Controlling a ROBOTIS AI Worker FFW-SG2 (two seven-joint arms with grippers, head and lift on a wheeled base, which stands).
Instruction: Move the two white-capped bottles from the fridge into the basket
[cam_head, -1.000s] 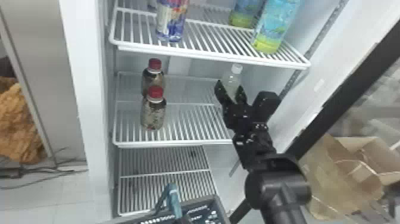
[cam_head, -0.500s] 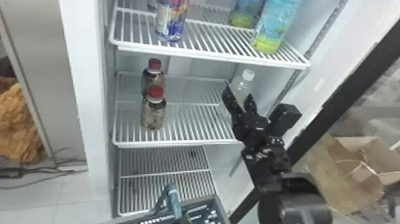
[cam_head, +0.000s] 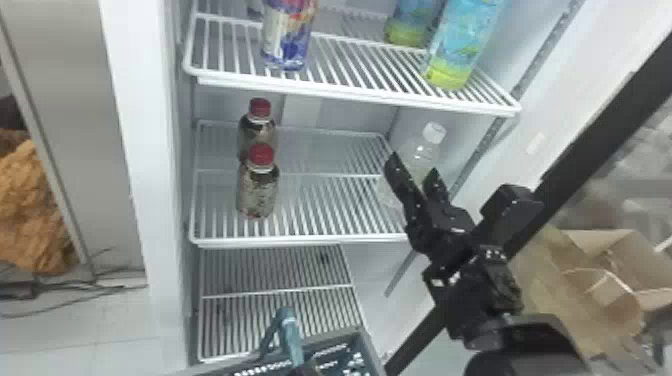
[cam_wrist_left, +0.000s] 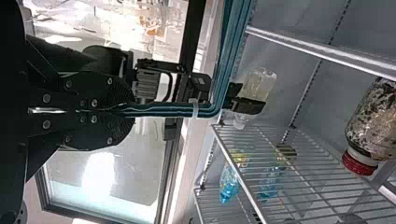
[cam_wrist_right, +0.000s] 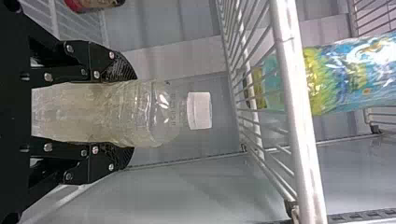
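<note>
While the right arm (cam_head: 520, 345) rose from the bottom edge of the head view and slanted leftward, its right gripper (cam_head: 413, 167) was pointed into the fridge (cam_head: 137, 150). This gripper was closed around the body of one white-capped bottle (cam_head: 425, 147), with one finger on each side, and the cap stood out beyond the fingertips. The bottle leaned to the right in the head view, at the right side of the middle shelf (cam_head: 300, 242), but it was not possible to tell if its base touched the shelf. The left gripper (cam_head: 306, 370) was low, at the bottom edge, and it was closed on the teal handle (cam_head: 290, 330) of the basket (cam_head: 367, 345), which was in front of the lowest shelf (cam_head: 280, 290)
</note>
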